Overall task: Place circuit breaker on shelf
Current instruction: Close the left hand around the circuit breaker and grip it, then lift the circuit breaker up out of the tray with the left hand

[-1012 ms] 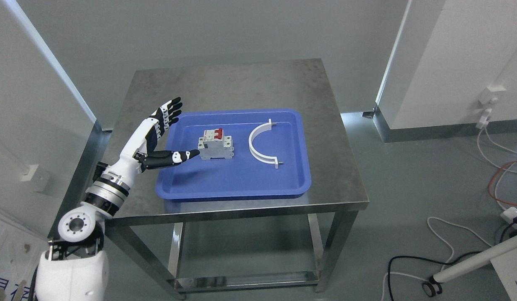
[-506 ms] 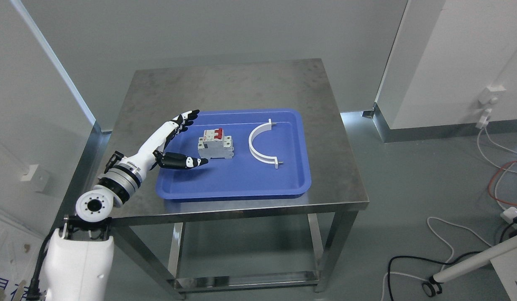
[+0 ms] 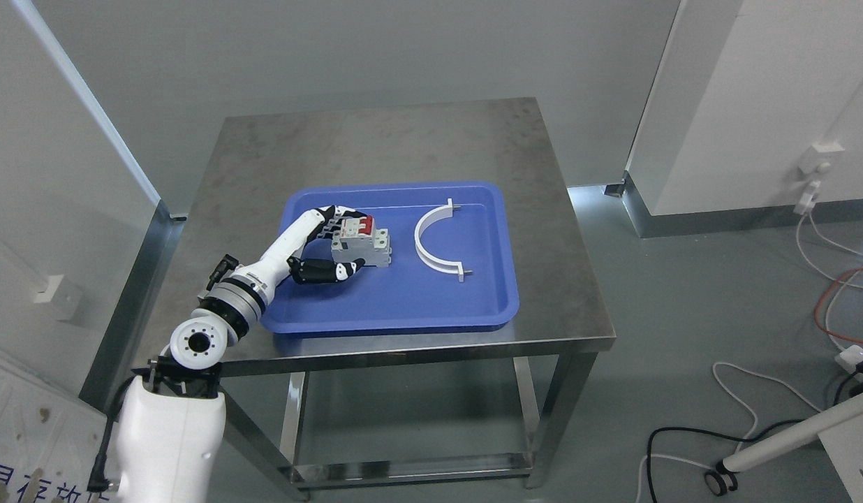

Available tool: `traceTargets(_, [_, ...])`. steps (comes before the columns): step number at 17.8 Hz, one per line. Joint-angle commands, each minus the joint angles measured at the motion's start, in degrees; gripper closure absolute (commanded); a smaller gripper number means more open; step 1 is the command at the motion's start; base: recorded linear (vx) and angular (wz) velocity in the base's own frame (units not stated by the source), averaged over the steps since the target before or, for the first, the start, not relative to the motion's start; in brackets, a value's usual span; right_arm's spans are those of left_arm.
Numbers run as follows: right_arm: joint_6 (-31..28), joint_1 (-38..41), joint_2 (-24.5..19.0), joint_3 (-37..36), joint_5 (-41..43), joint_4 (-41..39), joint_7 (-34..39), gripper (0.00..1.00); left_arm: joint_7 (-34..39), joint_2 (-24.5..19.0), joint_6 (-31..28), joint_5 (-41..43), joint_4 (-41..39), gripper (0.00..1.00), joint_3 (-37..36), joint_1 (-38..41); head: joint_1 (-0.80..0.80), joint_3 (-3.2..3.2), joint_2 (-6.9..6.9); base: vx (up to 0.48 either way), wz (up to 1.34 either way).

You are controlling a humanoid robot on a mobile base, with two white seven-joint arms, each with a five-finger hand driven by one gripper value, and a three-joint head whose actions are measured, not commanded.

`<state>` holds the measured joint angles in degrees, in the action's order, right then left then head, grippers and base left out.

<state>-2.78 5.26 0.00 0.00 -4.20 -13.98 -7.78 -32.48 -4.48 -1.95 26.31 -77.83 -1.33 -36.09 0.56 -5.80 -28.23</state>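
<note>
A grey circuit breaker (image 3: 370,243) with red switches stands in a blue tray (image 3: 403,300) on a steel table (image 3: 403,140). My left hand (image 3: 353,239) reaches in from the lower left and wraps the breaker's left end. The fingers (image 3: 342,212) curl over its far side and the thumb (image 3: 334,271) presses along its near side. The breaker rests on the tray floor. The right arm is out of view.
A white curved bracket (image 3: 437,244) lies in the tray to the right of the breaker. White wall panels stand at the left and right. Cables (image 3: 753,412) and a wheeled stand (image 3: 787,436) lie on the floor at the lower right.
My left hand moved right from the tray's left edge to the breaker. Its spread fingers have curled around the breaker. The breaker and bracket have not moved.
</note>
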Motion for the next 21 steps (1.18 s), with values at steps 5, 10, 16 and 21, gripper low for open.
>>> traceTargets(5, [-1.8,0.0,1.0,1.1,0.0,0.0,0.0,0.0,0.1,3.5,9.2,0.4,5.1,0.88,10.4,-1.1,0.0,0.0,0.0,0.005,-0.01])
traceTargets(10, [-1.7,0.0,1.0,1.1,0.0,0.0,0.0,0.0,5.1,3.5,12.1,-8.8,-0.5,0.87,21.4,-3.1,0.0,0.0,0.0,0.0,-0.01])
traceTargets(16, [-1.8,0.0,1.0,1.1,0.0,0.0,0.0,0.0,26.4,3.5,24.3,-15.9,-2.6,0.84,19.5,-0.9,0.0,0.0,0.0,0.002,0.01])
traceTargets(21, [-1.8,0.0,1.0,1.1,0.0,0.0,0.0,0.0,30.1,3.5,22.8,-16.1,-7.6,0.85,15.0,6.7,0.0,0.0,0.0,-0.046,-0.04])
